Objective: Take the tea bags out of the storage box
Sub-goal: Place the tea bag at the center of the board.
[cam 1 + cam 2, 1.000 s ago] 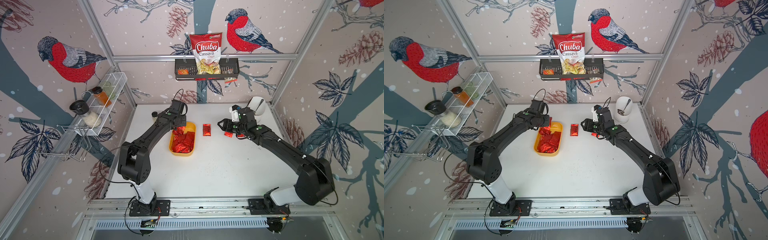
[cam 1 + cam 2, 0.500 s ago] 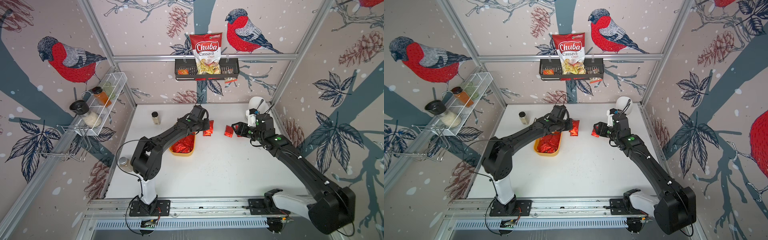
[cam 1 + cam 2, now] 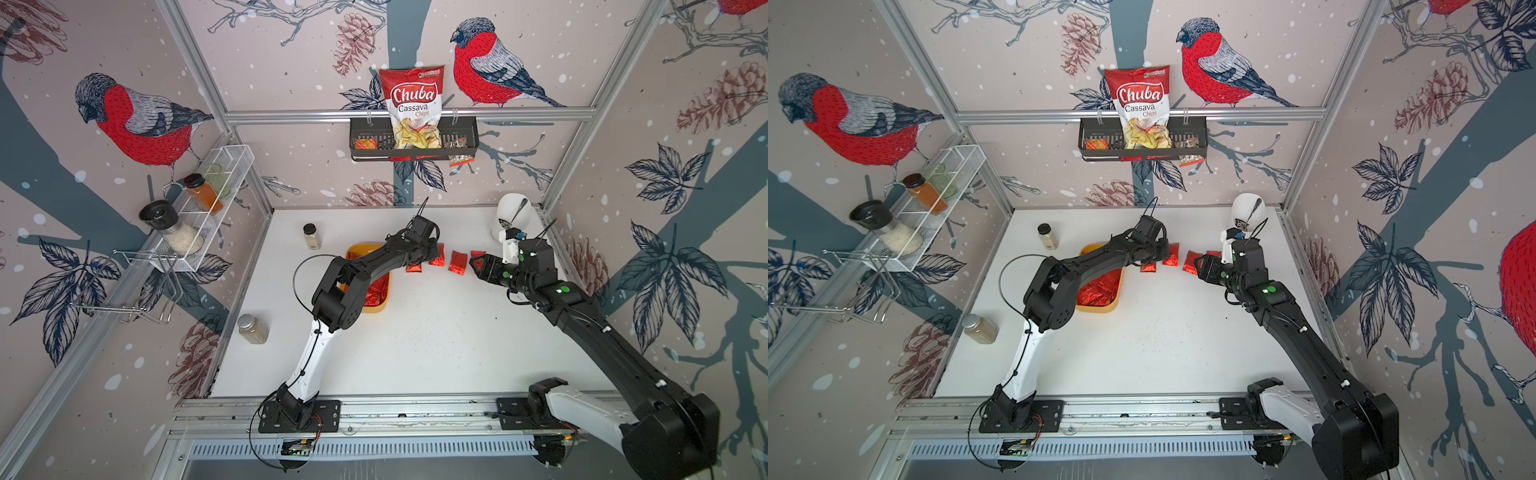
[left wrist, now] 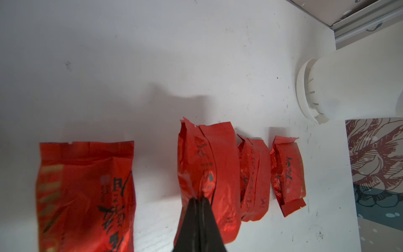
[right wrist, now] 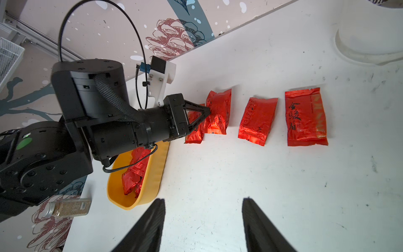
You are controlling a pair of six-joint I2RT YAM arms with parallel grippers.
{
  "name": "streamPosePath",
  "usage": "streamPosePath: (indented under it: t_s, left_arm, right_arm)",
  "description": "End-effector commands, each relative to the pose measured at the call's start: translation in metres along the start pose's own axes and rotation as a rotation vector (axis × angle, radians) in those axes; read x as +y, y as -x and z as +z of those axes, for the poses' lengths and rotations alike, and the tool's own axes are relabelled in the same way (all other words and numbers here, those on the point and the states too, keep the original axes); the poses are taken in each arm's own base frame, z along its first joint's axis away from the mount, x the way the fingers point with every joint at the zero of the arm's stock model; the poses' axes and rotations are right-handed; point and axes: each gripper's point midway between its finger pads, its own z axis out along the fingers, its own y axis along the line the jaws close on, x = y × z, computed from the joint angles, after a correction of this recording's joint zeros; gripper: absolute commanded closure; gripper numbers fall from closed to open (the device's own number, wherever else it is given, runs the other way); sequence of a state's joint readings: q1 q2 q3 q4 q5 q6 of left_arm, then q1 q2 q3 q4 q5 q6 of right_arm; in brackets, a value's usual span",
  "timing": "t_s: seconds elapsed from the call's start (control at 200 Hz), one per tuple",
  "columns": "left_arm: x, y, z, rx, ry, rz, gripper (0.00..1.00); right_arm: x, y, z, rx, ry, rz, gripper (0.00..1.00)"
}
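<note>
Left arm [image 3: 374, 262]: I'm seeing black casings, white lower link.
Right arm [image 3: 582, 320]: I'm seeing green dots marking black.
Cable [image 5: 141, 47]: I'm seeing black looping.

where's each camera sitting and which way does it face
Top views: high at the front, looking down on the table; left arm and right arm show.
Left wrist: on the left arm, looking past its shut end effector, which pinches a tea bag.
Right wrist: on the right arm, over its open end effector, facing the left arm.
Shared: both wrist views show the laid-out tea bags.
</note>
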State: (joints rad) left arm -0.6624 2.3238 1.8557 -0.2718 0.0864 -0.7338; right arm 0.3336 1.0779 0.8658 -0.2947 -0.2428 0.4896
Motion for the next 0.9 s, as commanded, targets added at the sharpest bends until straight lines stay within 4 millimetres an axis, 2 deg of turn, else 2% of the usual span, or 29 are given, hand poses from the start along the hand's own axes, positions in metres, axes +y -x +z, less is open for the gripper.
streamPosePath:
  t_s: [0.0, 0.135, 0.205, 0.255, 0.36, 0.455, 0.57, 0.68, 0.725, 0.77, 0.825, 0.895]
  left_arm:
    - [-0.004, 0.0, 0.006, 0.004, -0.025, -0.013, 1.0]
    - [-0.001, -0.002, 0.007, 0.011, -0.014, -0.003, 0.99]
    - [-0.004, 0.001, 0.002, 0.005, -0.014, 0.011, 0.75]
    - [-0.01, 0.007, -0.007, -0.013, -0.02, 0.023, 0.66]
    - [-0.024, 0.024, -0.036, -0.066, -0.029, 0.054, 0.6]
    - [-0.036, 0.042, -0.075, -0.122, -0.027, 0.098, 0.59]
    - [-0.033, 0.056, -0.125, -0.189, 0.009, 0.147, 0.59]
    - [-0.001, 0.061, -0.165, -0.23, 0.069, 0.132, 0.59]
    - [0.02, 0.063, -0.178, -0.243, 0.102, 0.112, 0.59]
    - [0.041, 0.062, -0.19, -0.251, 0.137, 0.094, 0.59]
    - [0.073, 0.058, -0.199, -0.248, 0.195, 0.068, 0.59]
    - [0.104, 0.05, -0.208, -0.239, 0.25, 0.05, 0.59]
  right_arm:
    - [0.002, 0.001, -0.001, -0.004, 0.008, -0.012, 0.38]
    - [0.001, 0.001, -0.001, -0.002, 0.008, -0.012, 0.38]
    - [0.002, 0.002, -0.001, -0.003, 0.01, -0.009, 0.38]
    - [0.003, 0.003, -0.001, -0.007, 0.015, -0.007, 0.38]
    - [0.008, 0.007, -0.001, -0.013, 0.029, -0.003, 0.37]
    - [0.015, 0.009, 0.002, -0.009, 0.041, -0.006, 0.36]
    - [0.032, 0.009, 0.011, 0.001, 0.064, -0.031, 0.36]
    - [0.057, 0.002, 0.03, 0.031, 0.099, -0.061, 0.36]
    - [0.07, -0.001, 0.036, 0.041, 0.12, -0.077, 0.37]
    - [0.078, -0.008, 0.052, 0.072, 0.124, -0.088, 0.37]
    - [0.093, -0.014, 0.065, 0.098, 0.146, -0.105, 0.38]
    - [0.11, -0.023, 0.082, 0.133, 0.165, -0.13, 0.38]
